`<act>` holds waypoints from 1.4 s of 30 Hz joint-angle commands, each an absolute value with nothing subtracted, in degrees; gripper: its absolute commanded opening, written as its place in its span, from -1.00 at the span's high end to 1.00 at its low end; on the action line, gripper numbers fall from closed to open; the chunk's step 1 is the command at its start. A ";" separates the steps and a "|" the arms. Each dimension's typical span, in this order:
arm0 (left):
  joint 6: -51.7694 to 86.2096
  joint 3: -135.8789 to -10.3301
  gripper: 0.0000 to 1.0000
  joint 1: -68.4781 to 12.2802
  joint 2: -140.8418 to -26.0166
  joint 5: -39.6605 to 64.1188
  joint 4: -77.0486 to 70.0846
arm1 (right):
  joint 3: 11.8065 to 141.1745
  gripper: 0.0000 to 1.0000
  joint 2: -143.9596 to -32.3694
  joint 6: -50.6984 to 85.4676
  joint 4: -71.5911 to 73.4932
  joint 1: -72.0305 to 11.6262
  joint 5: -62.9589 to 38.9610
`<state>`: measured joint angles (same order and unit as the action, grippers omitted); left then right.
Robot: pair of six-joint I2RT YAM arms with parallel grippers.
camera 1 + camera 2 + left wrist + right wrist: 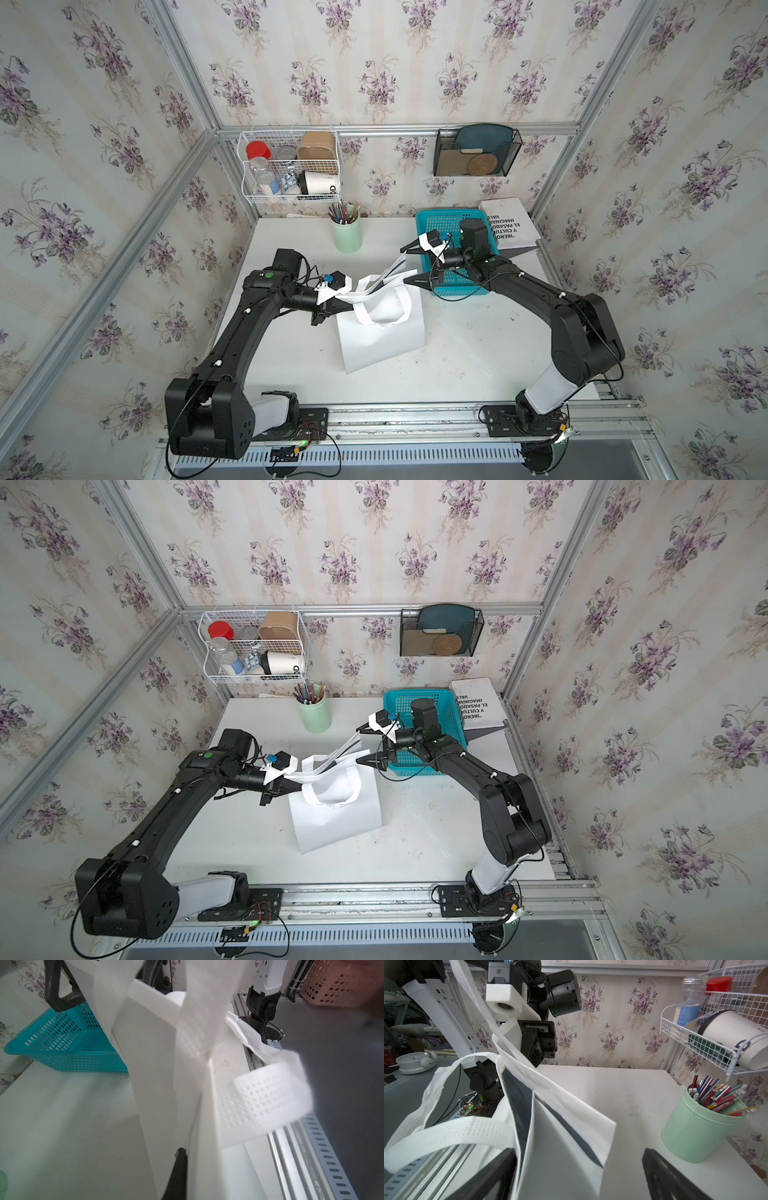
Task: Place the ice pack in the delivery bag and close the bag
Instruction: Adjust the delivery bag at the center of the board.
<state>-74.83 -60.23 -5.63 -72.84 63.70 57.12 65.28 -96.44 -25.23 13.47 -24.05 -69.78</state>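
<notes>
Your tall white delivery bag (pixel 380 336) (pixel 336 818) with flat loop handles sits on the white table (pixel 286 374), just beside the turquoise perforated plastic basket (pixel 432 219) (pixel 397 698), on the basket's side that faces the left arm. Your left gripper (pixel 347 306) (pixel 297 786) has its black fingers pressed together on the white fabric at the bag's top edge, at the end farthest from the basket; the left wrist view shows one dark finger (pixel 178 1167) flat against the cloth. Your right gripper (pixel 410 266) (pixel 365 746) (pixel 577 1178) hangs over the basket's corner nearest the bag, fingers spread wide and pinching nothing, with the bag's near corner and the edges of its rim lying in the gap between them. One handle loop (pixel 384 320) droops over the bag's broad white face. In the right wrist view the bag's mouth stands partly open, showing dark grey lining (pixel 517 1101). A mint-green cup of coloured pencils (pixel 347 237) (pixel 695 1132) stands well apart from the basket, along the back wall.
</notes>
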 commanded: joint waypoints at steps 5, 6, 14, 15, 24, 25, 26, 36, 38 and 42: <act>-74.23 -60.60 1.00 -5.48 -73.14 65.84 56.64 | 68.61 -0.67 -100.33 -20.62 15.53 -24.62 -74.70; -73.79 -60.60 1.00 -5.33 -73.11 66.08 56.30 | 68.50 -0.64 -100.37 -20.61 15.52 -24.62 -75.05; -72.29 -59.94 1.00 -4.32 -72.77 66.27 54.84 | 65.48 -0.29 -98.91 -19.93 15.42 -25.26 -76.73; -72.20 -59.82 1.00 -4.19 -72.66 66.25 54.71 | 64.89 -0.18 -98.23 -20.01 15.36 -25.25 -76.37; -65.71 -57.67 1.00 -3.35 -71.95 67.02 49.81 | 61.73 0.74 -93.98 -20.12 15.34 -25.13 -74.03; -64.94 -57.28 1.00 -3.28 -71.79 66.97 49.19 | 61.35 0.86 -93.56 -20.25 15.33 -25.10 -73.81; -62.91 -57.06 1.00 -3.25 -71.67 66.39 47.29 | 61.04 0.96 -93.14 -20.37 15.50 -25.11 -73.66; -46.17 -52.24 0.95 -1.87 -68.70 57.97 37.20 | 49.87 0.88 -83.62 -15.23 27.50 -25.16 -61.56; -46.41 -51.84 1.00 -1.85 -68.46 59.32 36.49 | 48.93 0.64 -84.72 -11.60 31.58 -25.29 -63.33; -50.22 -51.68 1.00 -1.85 -68.80 62.29 36.99 | 49.31 0.11 -88.13 -6.48 37.30 -26.70 -65.13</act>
